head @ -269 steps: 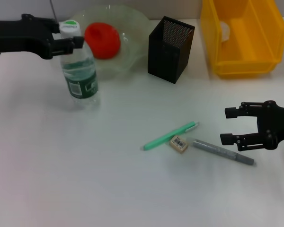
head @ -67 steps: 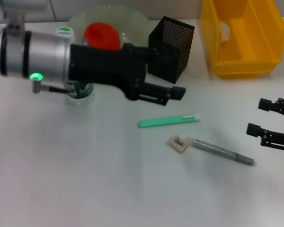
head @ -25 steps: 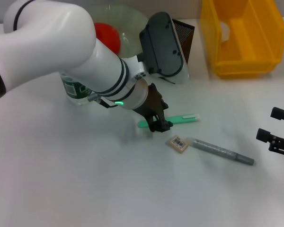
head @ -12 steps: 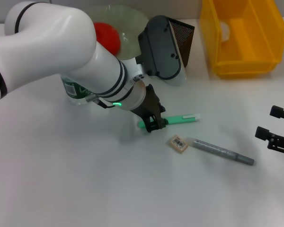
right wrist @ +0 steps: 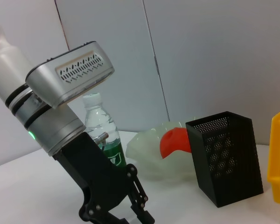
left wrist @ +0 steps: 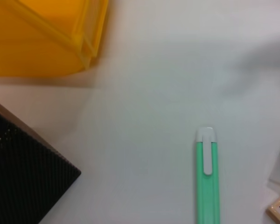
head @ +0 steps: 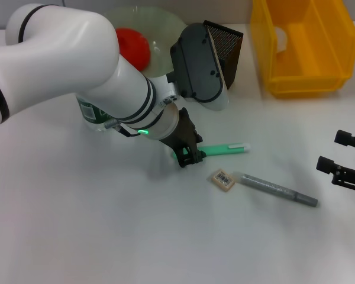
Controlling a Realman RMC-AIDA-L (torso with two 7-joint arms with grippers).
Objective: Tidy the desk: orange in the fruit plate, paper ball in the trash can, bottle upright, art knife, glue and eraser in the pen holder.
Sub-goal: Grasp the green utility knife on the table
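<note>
The white desk (head: 77,236) fills the scene, backed on the far side by pale wall panels (right wrist: 200,56). Far right sits the yellow trash can (head: 305,47), with a pale lump inside that may be the paper ball. Far left of centre, the translucent fruit plate (head: 160,23) holds the orange (head: 133,44), and the bottle (right wrist: 102,133) stands upright just in front of it, so those steps look done. The black mesh pen holder (right wrist: 226,156) stands between plate and bin; whether anything lies in it cannot be told. Three items are still on the desk in the middle: the green art knife (head: 225,148), the grey glue (head: 278,189) stick to its near right, and the small eraser (head: 223,179) between them, touching neither as far as can be seen. The left gripper (head: 188,155) is down at the knife's left end, its dark fingers set around the green body, still closing on it, though contact is partly hidden. The right gripper (head: 337,155) waits at the right edge with its fingers spread, holding nothing.
</note>
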